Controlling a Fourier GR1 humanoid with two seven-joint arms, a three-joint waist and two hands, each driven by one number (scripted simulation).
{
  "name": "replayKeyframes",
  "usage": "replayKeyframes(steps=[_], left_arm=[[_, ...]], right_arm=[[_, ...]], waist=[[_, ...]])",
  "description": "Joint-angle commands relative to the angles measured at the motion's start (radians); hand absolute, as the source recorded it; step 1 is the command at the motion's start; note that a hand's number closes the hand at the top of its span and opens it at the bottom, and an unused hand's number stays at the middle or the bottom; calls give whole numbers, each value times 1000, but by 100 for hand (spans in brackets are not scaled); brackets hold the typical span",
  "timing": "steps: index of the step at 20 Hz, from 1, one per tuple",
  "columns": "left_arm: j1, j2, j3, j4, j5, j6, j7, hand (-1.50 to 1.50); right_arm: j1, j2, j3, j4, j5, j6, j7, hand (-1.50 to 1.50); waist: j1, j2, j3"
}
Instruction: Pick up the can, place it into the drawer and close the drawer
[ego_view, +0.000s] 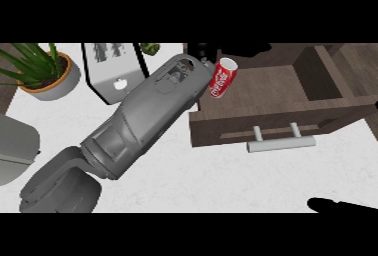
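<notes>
A red cola can (224, 78) stands in the left part of the open wooden drawer (221, 131), just inside its left wall. My left forearm runs up from the lower left to it. My left hand (201, 50) shows only as dark fingers beyond the can's top end, open and off the can; the wrist hides most of them. The drawer stands pulled out, with a pale bar handle (280, 144) on its front. Straight fingers of my right hand (338, 205) lie at the lower right edge, away from the drawer.
A potted plant (46, 74) stands at the back left. Beside it lies a white-backed tablet (115, 74), partly under my forearm. A grey rounded object (15, 149) sits at the left edge. White counter (221, 175) lies in front of the drawer.
</notes>
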Motion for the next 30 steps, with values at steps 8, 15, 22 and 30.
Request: replayKeyframes(steps=[8,15,22,30], left_arm=[[-26,0,-6,-31,35,52,5,-150],[18,45,7,-87,3,-8,39,-150],[48,146,-25,-223,-59,10,172,-150],[141,277,-51,-435,-108,39,301,-150]], right_arm=[[-51,-68,184,163,472,-96,-70,-150],[-159,-56,278,389,708,-155,0,-150],[-242,52,259,679,783,-399,-63,-150],[-341,60,189,968,813,-533,-123,-150]], waist=[[55,-12,0],[110,-23,-2],[128,-28,0],[145,-30,0]])
